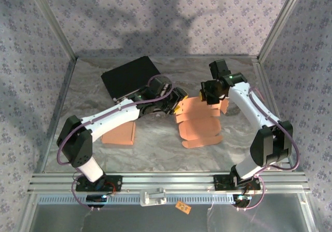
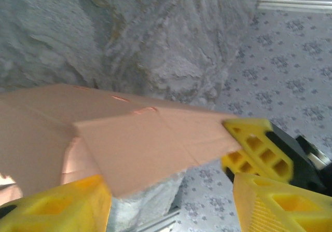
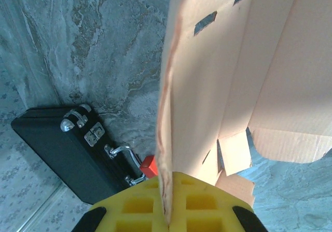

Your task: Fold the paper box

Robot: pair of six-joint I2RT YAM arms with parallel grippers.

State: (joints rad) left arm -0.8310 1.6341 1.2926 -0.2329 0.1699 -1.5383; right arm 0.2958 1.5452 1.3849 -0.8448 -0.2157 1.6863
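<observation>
From above, the paper box lies mid-table, nearer the right edge. The left gripper and right gripper meet at its far end.

Left wrist view: jaws apart around a flap, probably not pinching.

Right wrist view shows what above hides: yellow fingers squeezed tight on a standing wall. Hold that wall steady and bend the flap along its crease.
</observation>
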